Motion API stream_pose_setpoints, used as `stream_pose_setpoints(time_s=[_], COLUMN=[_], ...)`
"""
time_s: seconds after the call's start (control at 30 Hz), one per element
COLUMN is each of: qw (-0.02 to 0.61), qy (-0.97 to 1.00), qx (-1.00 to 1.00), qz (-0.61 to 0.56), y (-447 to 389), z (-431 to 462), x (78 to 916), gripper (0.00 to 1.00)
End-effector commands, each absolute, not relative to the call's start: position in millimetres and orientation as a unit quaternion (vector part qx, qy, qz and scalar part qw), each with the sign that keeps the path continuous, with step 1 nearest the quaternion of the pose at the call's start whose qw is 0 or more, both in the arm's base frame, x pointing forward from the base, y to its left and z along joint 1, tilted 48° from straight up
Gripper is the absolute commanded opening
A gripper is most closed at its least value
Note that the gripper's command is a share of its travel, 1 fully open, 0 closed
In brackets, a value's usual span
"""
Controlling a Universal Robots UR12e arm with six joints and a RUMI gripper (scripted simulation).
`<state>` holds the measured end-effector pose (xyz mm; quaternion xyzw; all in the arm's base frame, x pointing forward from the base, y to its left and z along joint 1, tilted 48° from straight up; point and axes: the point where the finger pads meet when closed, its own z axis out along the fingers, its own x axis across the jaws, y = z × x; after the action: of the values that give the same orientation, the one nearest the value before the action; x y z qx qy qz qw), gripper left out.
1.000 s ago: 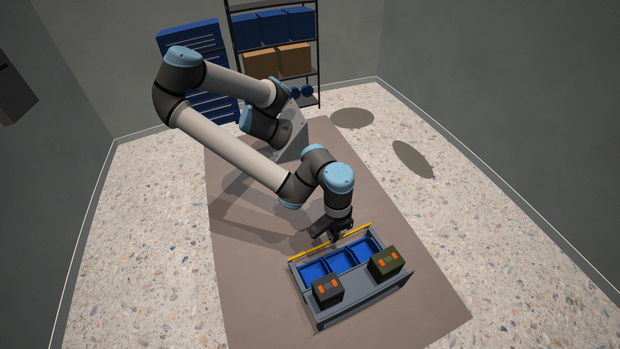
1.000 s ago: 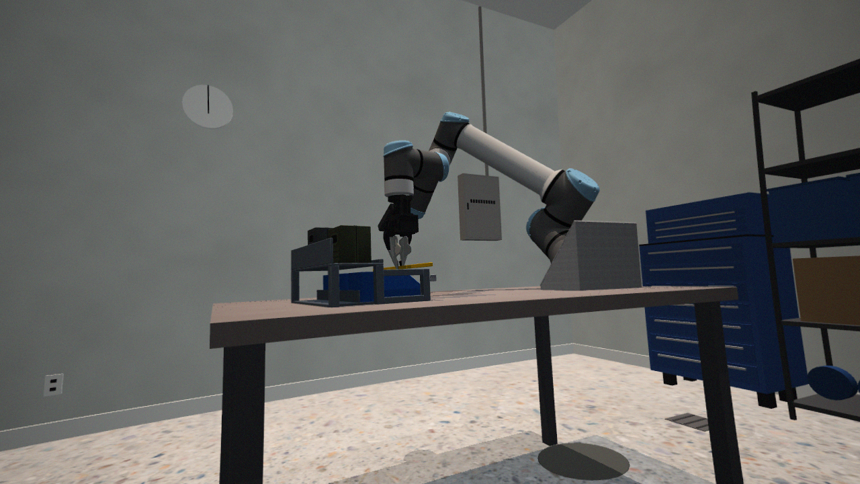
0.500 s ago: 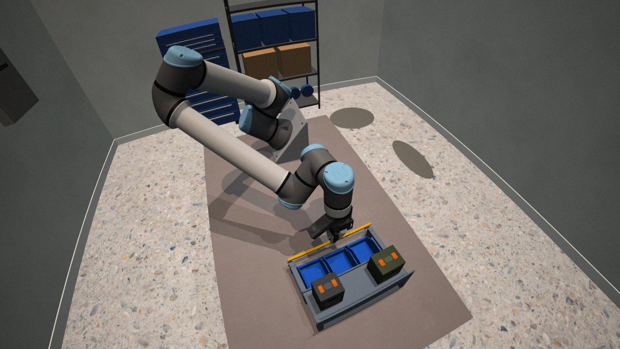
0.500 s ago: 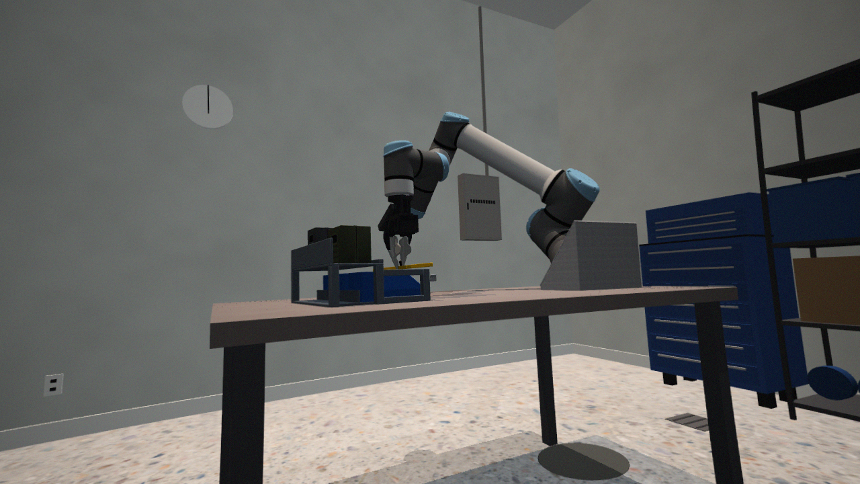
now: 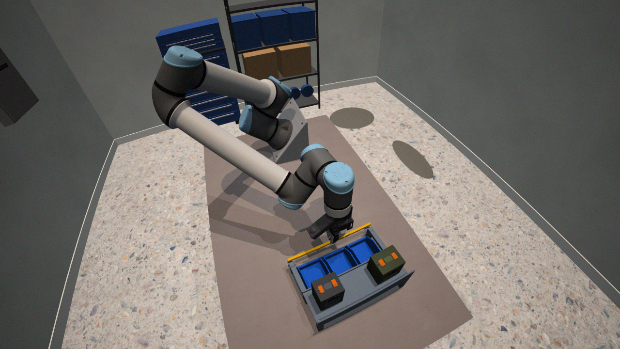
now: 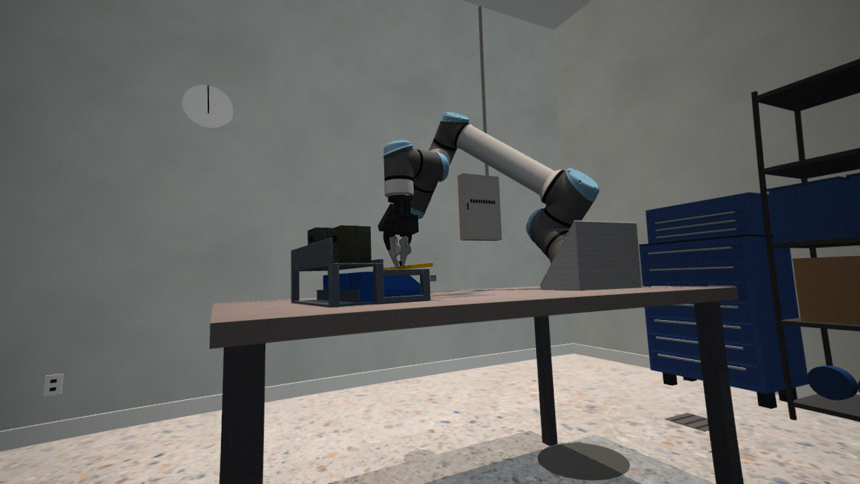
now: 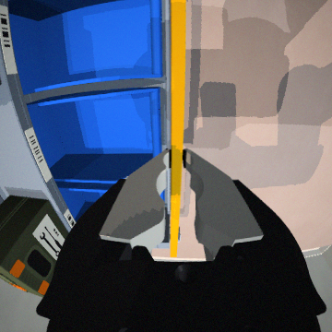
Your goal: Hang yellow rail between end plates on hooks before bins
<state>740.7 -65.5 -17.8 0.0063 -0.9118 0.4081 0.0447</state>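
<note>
The yellow rail (image 5: 328,242) is long and thin and lies level along the front edge of the grey rack (image 5: 347,277), just before the three blue bins (image 5: 340,260). My gripper (image 5: 334,236) is shut on the rail near its middle. In the wrist view the rail (image 7: 177,92) runs straight up between the two grey fingers, beside the bins' front wall. In the side view the rail (image 6: 410,265) sits at the height of the rack's top, under the gripper (image 6: 399,259). The hooks and their end plates are too small to make out.
A black toolbox (image 5: 328,290) and a green toolbox (image 5: 385,262) stand on the rack's shelf behind the bins. The arm's grey base block (image 5: 291,134) stands at the far end of the table. A shelving unit and blue tool cabinet stand against the back wall.
</note>
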Motion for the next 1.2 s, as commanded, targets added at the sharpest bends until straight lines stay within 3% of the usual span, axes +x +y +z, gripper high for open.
stream_pose_setpoints(time_s=[0.0,1.17], qw=[0.044,0.044], qy=[-0.912,-0.912], qx=[0.006,0.006], qz=[0.408,0.408], y=[-65.2,-68.2], z=[-17.4,-20.0], x=[741.2,740.9], gripper=[0.0,0.0])
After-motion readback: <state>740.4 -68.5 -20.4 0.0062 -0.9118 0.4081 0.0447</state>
